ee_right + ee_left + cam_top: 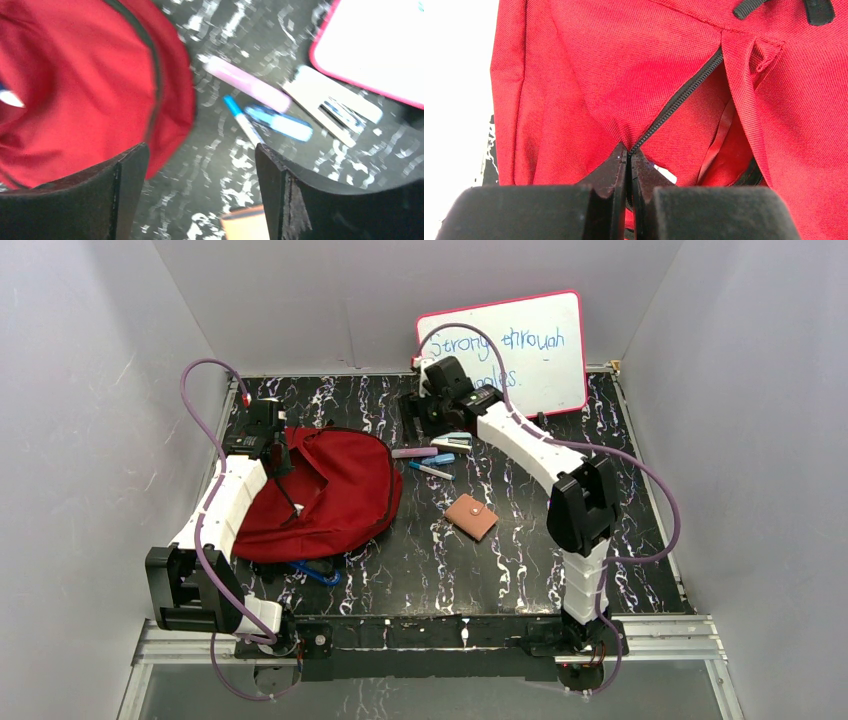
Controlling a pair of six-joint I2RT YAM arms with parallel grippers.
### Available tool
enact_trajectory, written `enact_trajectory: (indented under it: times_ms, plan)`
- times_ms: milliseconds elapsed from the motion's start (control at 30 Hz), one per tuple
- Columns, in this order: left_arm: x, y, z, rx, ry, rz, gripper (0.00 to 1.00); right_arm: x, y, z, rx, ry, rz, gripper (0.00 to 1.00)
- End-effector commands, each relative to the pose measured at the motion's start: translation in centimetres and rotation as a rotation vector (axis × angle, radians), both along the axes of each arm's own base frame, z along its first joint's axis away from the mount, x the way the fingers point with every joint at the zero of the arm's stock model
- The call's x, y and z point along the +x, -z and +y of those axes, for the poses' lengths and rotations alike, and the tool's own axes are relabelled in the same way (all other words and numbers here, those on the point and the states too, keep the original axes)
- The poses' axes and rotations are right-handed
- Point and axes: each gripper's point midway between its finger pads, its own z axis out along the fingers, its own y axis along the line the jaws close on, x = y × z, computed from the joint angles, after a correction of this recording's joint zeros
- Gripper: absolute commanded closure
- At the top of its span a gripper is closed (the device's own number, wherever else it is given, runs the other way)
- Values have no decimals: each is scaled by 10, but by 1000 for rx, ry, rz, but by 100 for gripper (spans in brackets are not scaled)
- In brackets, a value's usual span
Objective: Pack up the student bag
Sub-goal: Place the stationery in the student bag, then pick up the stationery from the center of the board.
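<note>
Student bag [624, 75] in left pincer [629, 152]

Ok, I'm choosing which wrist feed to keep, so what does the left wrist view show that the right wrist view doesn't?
Only the left wrist view: the left gripper pinched shut at the zipper edge. Only the right wrist view: the open right gripper, a pink highlighter, a blue pen, the whiteboard and a corner of the tan wallet. Both: the red student bag.
</note>
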Motion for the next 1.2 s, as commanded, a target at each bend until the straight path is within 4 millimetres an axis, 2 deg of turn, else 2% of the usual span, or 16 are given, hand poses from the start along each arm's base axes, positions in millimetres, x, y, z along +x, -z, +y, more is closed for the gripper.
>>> enact_trajectory:
  times_ms: [0,67,167,300,467,700,800,967,1167]
  plan:
    - [-1,-15,3,-1,-14,-35,100,7,16,-60,-150,42,-25,9]
    - [-1,-14,3,0,-13,-32,100,12,34,-72,-194,22,-18,10]
    - [-1,-14,3,-2,-12,-33,100,16,44,-75,-257,-51,-44,13]
    - [1,-14,0,-15,-1,-34,100,23,37,-52,-188,-210,-183,6]
    - [2,-17,0,-12,5,-40,100,35,35,-25,-176,-377,-280,10]
    - [-2,-18,0,-14,7,-40,100,48,57,-2,-192,-548,-319,14]
    - [-2,-17,0,-13,7,-37,100,53,66,10,-198,-593,-330,19]
    - [-2,-17,0,-14,8,-38,100,60,87,25,-232,-645,-316,28]
    - [-2,-17,1,-8,7,-34,100,62,115,34,-271,-679,-284,32]
